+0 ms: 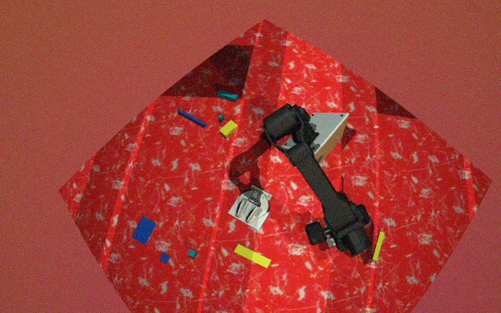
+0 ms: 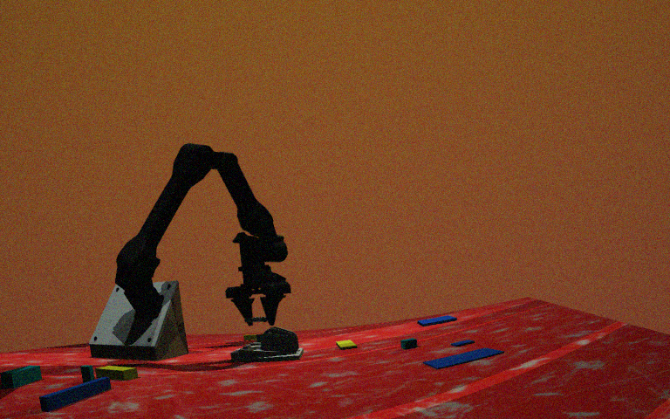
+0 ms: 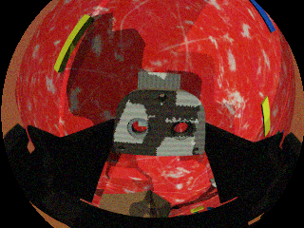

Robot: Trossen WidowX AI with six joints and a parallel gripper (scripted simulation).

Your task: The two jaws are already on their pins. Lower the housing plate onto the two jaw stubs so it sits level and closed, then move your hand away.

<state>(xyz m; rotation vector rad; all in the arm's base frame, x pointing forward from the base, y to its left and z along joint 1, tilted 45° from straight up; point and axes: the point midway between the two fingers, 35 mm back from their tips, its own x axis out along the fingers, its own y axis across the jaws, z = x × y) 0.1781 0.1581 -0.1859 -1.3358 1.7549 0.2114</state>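
Observation:
The housing plate (image 1: 330, 242) (image 2: 258, 319) (image 3: 159, 114) is a flat grey piece with a rounded end, a tab and two large holes. My gripper (image 2: 260, 320) (image 3: 159, 125) is shut on its two sides. It holds the plate roughly level above the table; red table shows through the holes. The pale base (image 1: 259, 224) (image 2: 291, 356) lies on the table, to the left of the gripper in the top view. The two jaws (image 1: 240, 208) (image 1: 254, 214) stand on it side by side. Their pins and stubs are too small to make out. The base is not visible in the wrist view.
A yellow bar (image 1: 252, 255) lies near the base, and another yellow bar (image 1: 378, 246) lies beyond the gripper. Blue pieces (image 1: 143, 230) (image 1: 164, 257) and a teal block (image 1: 192, 253) lie farther left. A yellow block (image 1: 228, 128) and several teal and blue pieces lie toward the upper left.

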